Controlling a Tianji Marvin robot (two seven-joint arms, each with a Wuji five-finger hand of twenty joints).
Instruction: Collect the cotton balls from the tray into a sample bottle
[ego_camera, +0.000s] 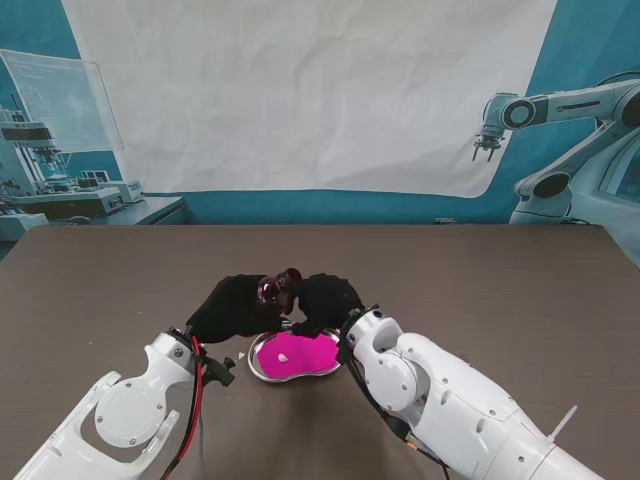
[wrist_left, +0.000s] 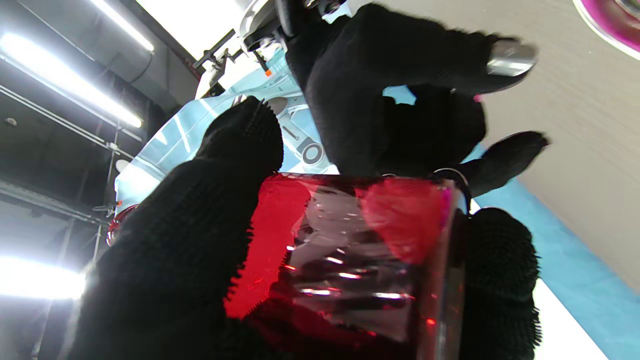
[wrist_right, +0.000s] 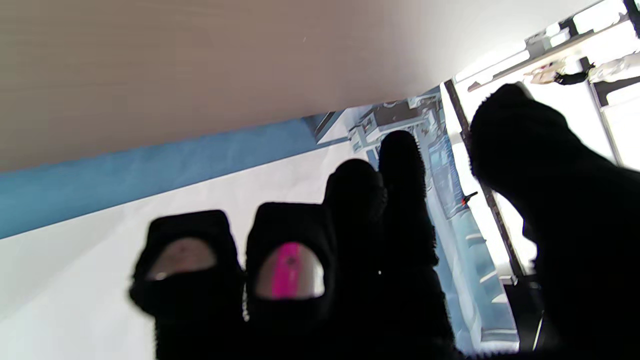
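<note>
My left hand (ego_camera: 232, 307) is wrapped around the red-tinted sample bottle (ego_camera: 277, 290), which it holds tipped toward my right hand (ego_camera: 326, 301), its mouth just beside those fingers. The right hand hangs over the far rim of the tray (ego_camera: 262, 370); I cannot tell whether it holds anything. One cotton ball (ego_camera: 284, 357) lies on the tray's pink liner, nearer to me than both hands

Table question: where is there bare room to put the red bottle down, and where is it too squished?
Bare brown table stretches to the right of the right hand, to the left of the left hand, and beyond both toward the far edge. It is crowded near me: both hands, the red bottle and the pink-lined tray with one cotton ball bunch together.
</note>
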